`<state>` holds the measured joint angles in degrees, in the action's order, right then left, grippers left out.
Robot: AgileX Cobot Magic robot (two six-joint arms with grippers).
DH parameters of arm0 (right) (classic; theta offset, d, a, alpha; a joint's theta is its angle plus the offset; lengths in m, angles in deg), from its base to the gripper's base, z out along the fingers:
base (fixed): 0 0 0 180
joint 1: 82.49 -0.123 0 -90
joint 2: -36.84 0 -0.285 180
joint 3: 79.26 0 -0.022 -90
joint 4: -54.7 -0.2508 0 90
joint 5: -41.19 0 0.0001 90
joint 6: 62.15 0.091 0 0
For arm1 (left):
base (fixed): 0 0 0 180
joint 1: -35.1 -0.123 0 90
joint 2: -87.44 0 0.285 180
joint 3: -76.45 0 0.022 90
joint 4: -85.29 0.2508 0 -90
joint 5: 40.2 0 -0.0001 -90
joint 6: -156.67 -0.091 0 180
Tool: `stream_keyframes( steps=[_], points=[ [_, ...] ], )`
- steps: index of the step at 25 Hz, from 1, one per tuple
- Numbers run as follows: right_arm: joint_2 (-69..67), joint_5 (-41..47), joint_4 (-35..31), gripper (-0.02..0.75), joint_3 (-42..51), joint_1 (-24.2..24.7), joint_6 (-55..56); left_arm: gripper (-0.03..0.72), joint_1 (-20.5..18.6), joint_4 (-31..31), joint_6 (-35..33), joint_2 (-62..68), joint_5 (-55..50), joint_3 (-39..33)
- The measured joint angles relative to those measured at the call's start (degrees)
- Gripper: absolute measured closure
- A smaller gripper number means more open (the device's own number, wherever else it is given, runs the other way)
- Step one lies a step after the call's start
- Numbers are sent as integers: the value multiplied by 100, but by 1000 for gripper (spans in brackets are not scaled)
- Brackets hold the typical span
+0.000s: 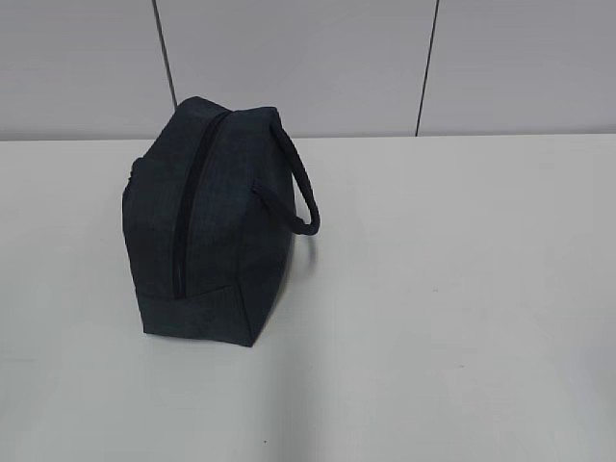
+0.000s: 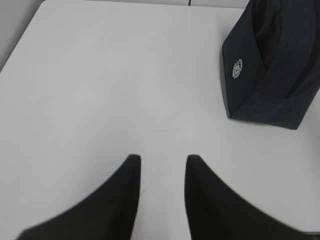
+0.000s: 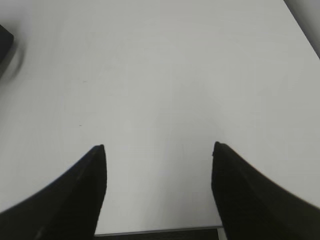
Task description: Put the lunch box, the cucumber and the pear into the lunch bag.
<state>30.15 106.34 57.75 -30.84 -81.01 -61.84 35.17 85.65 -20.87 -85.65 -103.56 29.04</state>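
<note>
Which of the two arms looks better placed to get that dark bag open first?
Probably the left. The lunch bag sits on its side of the table, zipper shut, fully visible from the partly open left gripper; the open right gripper faces mostly bare table.

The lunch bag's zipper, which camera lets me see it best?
The exterior view: the zipper runs along the lunch bag top, looking closed. The left wrist view shows only the bag's end with the white logo. The right wrist view catches just a dark blurred corner.
</note>
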Motion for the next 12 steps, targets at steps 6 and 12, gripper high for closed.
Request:
stream_keyframes(
  steps=[6, 12],
  points=[
    [0, 0, 0, 248, 0, 0, 0, 453, 0, 0, 0, 0, 0, 0],
    [0, 0, -4, 248, 0, 0, 0, 453, 0, 0, 0, 0, 0, 0]
  ],
)
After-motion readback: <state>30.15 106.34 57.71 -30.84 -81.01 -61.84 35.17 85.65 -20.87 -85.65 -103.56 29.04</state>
